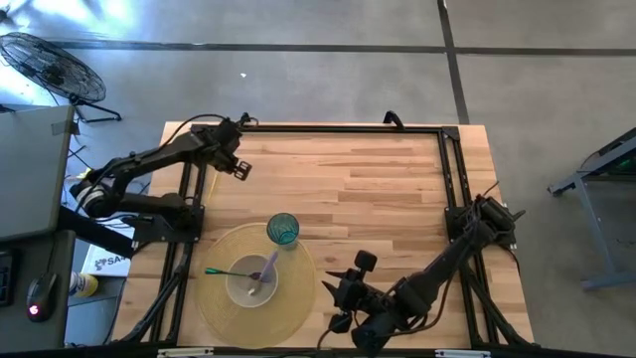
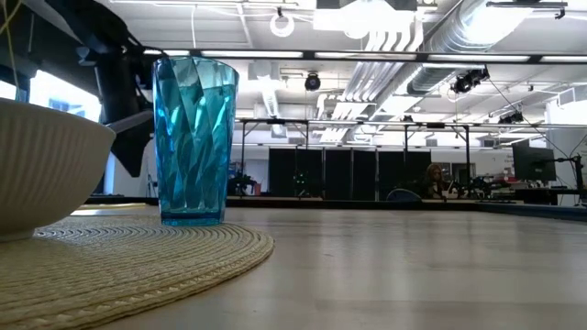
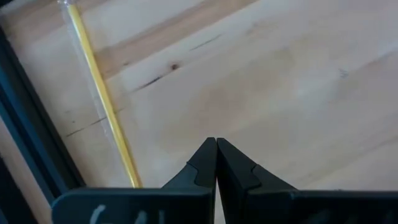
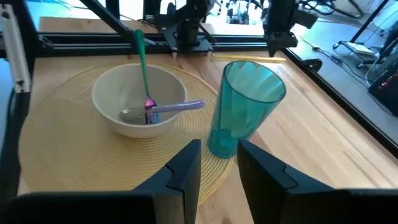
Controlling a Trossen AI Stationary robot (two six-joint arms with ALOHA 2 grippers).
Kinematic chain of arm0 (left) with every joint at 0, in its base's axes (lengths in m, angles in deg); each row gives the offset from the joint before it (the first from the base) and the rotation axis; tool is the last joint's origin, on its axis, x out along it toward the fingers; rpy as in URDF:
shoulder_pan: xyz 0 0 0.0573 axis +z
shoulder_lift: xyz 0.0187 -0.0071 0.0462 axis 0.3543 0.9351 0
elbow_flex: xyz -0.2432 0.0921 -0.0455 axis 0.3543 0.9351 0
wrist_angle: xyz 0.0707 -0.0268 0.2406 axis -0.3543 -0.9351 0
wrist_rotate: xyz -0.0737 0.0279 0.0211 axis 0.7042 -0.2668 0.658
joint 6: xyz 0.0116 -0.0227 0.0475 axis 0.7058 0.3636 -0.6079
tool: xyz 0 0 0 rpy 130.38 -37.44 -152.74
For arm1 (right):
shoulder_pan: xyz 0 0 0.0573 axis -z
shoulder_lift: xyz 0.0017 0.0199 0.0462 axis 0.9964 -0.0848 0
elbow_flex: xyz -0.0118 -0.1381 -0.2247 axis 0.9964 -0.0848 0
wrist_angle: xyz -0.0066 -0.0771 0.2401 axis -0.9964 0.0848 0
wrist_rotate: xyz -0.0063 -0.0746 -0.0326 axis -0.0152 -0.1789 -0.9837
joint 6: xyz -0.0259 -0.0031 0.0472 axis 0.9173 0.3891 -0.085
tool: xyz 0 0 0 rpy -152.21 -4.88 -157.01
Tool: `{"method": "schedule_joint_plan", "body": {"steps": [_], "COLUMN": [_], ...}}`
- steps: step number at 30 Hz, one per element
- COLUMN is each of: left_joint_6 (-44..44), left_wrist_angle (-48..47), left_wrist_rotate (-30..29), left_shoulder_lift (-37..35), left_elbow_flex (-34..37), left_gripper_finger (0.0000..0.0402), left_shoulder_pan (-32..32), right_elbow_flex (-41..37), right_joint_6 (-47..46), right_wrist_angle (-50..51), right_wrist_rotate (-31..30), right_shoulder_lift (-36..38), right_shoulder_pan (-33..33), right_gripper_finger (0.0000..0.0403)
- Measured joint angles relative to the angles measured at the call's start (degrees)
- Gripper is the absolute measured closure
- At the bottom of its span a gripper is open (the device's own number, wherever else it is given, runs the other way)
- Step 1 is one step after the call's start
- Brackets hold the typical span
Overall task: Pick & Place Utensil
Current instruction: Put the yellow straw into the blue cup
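A white ribbed bowl (image 1: 251, 281) (image 4: 140, 106) (image 2: 46, 165) sits on a round woven placemat (image 1: 298, 298) (image 4: 74, 162) (image 2: 147, 261) near the table's near-left edge. A green-handled utensil (image 4: 142, 56) (image 1: 224, 270) and a purple-handled spoon (image 4: 177, 107) (image 1: 266, 268) lie in the bowl, handles leaning on its rim. A teal tumbler (image 1: 283, 229) (image 4: 245, 112) (image 2: 194, 137) stands upright on the mat's far edge. My right gripper (image 1: 343, 288) (image 4: 217, 163) hovers open, just right of the mat, facing bowl and tumbler. My left gripper (image 1: 238, 164) (image 3: 216, 163) is shut above bare table at the far-left corner.
A thin yellow stick (image 3: 102, 93) (image 1: 207, 189) lies along the table's left side beside the black frame rail (image 3: 31, 143). Bare wooden tabletop (image 1: 378, 199) spreads over the middle and far right. Black frame rails (image 1: 452, 189) border the table's edges.
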Motion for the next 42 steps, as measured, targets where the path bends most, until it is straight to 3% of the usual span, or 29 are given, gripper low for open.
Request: {"method": "schedule_joint_plan", "body": {"steps": [5, 10, 19, 25, 31, 42], "left_joint_6": [-0.1, -0.1, 3.5, 6.8, 14.2, 36.2], "left_wrist_angle": [-0.1, 3.9, 6.7, 10.4, 13.2, 11.5], "left_wrist_rotate": [0.2, -4.5, -7.0, -11.4, -17.1, -25.5], "left_shoulder_lift": [4.7, 9.8, 11.8, 11.8, 11.8, 11.8], "left_elbow_flex": [-0.2, -0.2, -0.6, 1.1, 4.1, 11.1], "left_gripper_finger": [0.0401, 0.0401, 0.0399, 0.0365, 0.0336, 0.0334], "left_shoulder_pan": [3.1, 5.9, 7.0, 5.9, 3.0, -1.7], "right_elbow_flex": [0.0, 0.0, 0.0, 0.0, 0.0, 0.0], "right_joint_6": [0.0, 0.0, 0.0, -1.5, -1.5, -3.3], "right_wrist_angle": [0.4, 0.7, 2.1, 2.4, 2.1, 2.1], "right_wrist_rotate": [0.6, 1.2, 1.2, 2.9, 2.8, 3.2], "right_shoulder_lift": [0.0, 0.0, 0.0, 0.0, -0.7, -0.7], "right_shoulder_pan": [1.2, 1.8, 1.9, 1.9, 1.3, 0.6], "right_gripper_finger": [0.0304, 0.0304, 0.0304, 0.0304, 0.0304, 0.0304]}}
